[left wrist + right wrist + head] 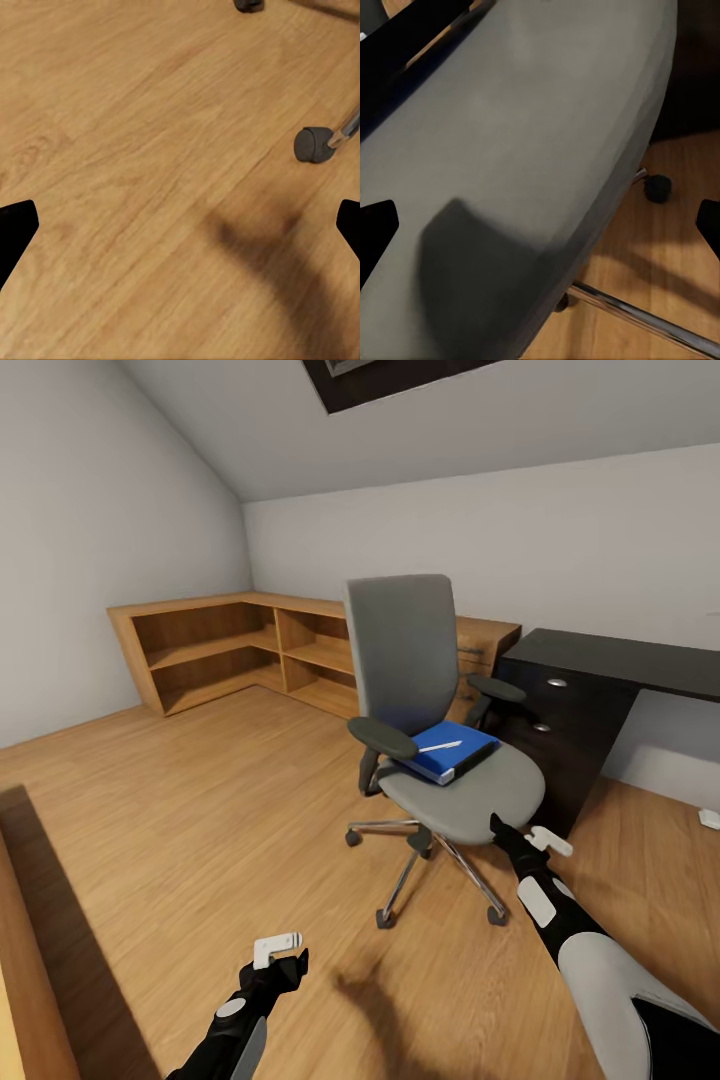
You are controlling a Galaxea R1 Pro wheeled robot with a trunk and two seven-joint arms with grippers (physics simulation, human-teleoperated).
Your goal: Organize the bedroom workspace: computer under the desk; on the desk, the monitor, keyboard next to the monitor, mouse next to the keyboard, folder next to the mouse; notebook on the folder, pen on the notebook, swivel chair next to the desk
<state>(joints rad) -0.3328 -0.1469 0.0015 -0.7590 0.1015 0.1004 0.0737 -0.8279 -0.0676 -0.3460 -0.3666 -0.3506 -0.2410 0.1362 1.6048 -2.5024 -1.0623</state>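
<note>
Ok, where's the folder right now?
In the head view the folder lies on the swivel chair seat, right of centre, beside the desk, beyond the right hand.

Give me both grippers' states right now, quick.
Left gripper: open, holding nothing, low over the wood floor.
Right gripper: open, holding nothing, at the front edge of the chair seat.

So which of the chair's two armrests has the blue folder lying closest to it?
The armrest at the head view's left; the blue folder sits right beside it on the swivel chair, while the other armrest is farther back.
</note>
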